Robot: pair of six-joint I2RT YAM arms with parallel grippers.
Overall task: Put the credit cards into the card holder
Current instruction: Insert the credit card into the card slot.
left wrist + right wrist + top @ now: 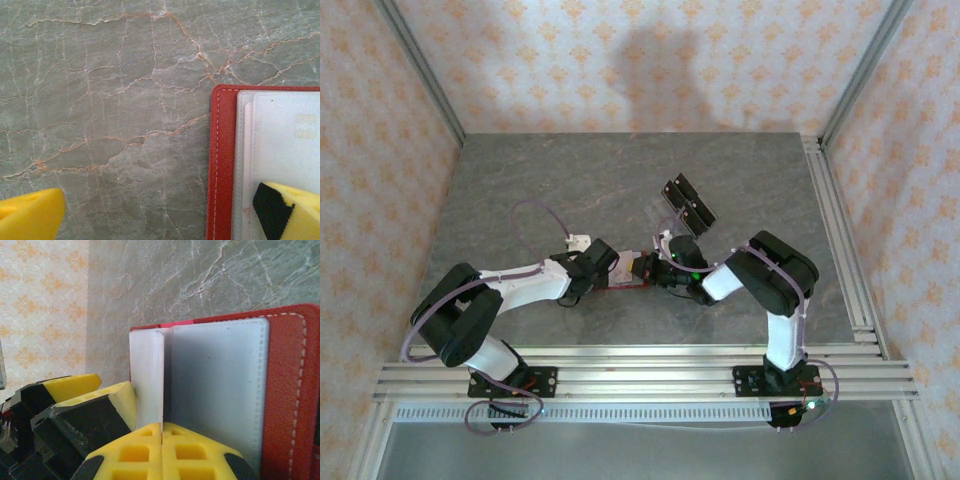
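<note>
Card (147, 380), seemingly pinched at its near edge by the shut right tool (162, 432), is stood at the pocket of the holder (290, 390), long axis straight ahead of that tool, while the holder's other end is overlapped by the wide-open, empty left tool (160, 215).

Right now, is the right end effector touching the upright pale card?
Touching. Right wrist view: the shut right end effector pinches the pale card, which runs straight into the seam between its fingertips, no gap.
</note>
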